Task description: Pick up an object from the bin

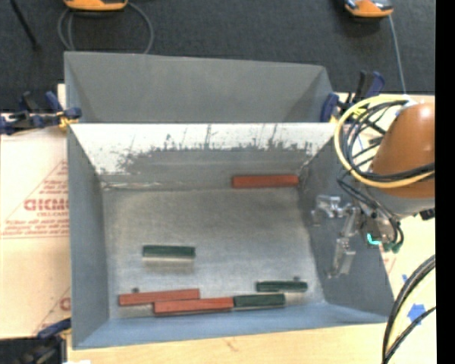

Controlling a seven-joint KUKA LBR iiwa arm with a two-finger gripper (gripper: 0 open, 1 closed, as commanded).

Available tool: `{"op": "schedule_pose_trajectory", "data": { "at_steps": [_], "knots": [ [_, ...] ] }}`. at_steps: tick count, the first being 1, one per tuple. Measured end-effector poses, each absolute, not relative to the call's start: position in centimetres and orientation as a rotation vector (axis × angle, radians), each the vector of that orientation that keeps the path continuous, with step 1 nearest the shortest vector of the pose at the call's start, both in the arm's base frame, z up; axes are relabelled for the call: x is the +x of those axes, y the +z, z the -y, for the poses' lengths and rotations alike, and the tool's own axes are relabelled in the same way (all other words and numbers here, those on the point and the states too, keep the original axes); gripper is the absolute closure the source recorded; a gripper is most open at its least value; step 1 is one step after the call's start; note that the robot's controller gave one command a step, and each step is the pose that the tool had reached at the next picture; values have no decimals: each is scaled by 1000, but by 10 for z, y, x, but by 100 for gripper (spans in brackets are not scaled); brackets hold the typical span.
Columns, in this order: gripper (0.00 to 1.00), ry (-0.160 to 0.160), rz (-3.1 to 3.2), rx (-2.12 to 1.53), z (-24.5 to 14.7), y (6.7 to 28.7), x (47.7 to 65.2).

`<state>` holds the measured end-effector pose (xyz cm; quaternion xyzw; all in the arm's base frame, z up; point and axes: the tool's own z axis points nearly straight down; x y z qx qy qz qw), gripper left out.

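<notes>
My gripper hangs over the bin's sloping right wall, at mid height of the bin, with nothing seen in it. The nearest loose thing is a thin dark green bar lying flat on the floor, down and to the left of the gripper. Just in front of it lies a second dark green bar, close to the front wall. A red-brown bar rests along the foot of the back wall, up and to the left of the gripper.
Two red-brown bars lie end to side along the front wall at the left. Another dark green bar lies alone on the left half of the floor. The arm's orange cover and cables sit outside the right rim.
</notes>
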<state>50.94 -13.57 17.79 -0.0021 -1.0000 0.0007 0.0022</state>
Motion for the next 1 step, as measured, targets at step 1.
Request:
{"op": "schedule_pose_trajectory", "data": {
  "at_steps": [1],
  "knots": [
    [0,6,3140,263,96,72,483]
  ]
}}
